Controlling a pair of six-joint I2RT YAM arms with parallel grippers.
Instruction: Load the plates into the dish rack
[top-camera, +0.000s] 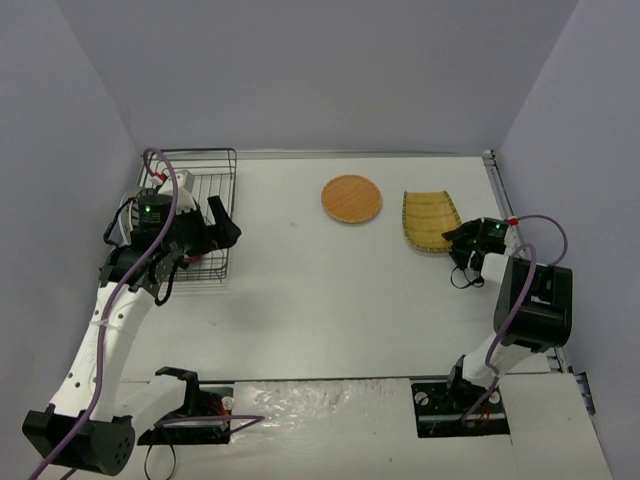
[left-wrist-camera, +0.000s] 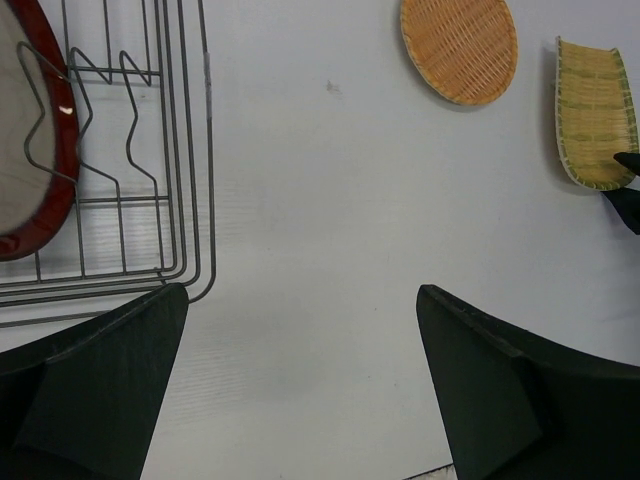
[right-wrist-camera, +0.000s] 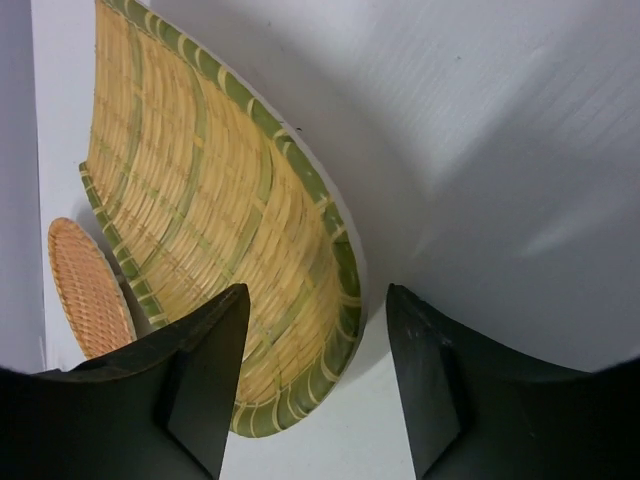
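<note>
The black wire dish rack (top-camera: 205, 165) stands at the far left, partly hidden by my left arm. In the left wrist view the rack (left-wrist-camera: 190, 150) holds the dark-red-rimmed cream plate (left-wrist-camera: 58, 170). My left gripper (top-camera: 224, 233) is open and empty by the rack's right side, over bare table (left-wrist-camera: 300, 300). The orange round plate (top-camera: 351, 199) and the yellow-green striped oblong plate (top-camera: 430, 220) lie at the far middle and right. My right gripper (top-camera: 458, 240) is open, its jaws either side of the oblong plate's near rim (right-wrist-camera: 200, 230). Another, pale plate shows in the rack, left of my left gripper.
Grey walls close the table on the left, back and right. The orange plate also shows in the wrist views (left-wrist-camera: 460, 45) (right-wrist-camera: 88, 290), left of the oblong plate (left-wrist-camera: 595, 115). The arm bases sit at the near edge.
</note>
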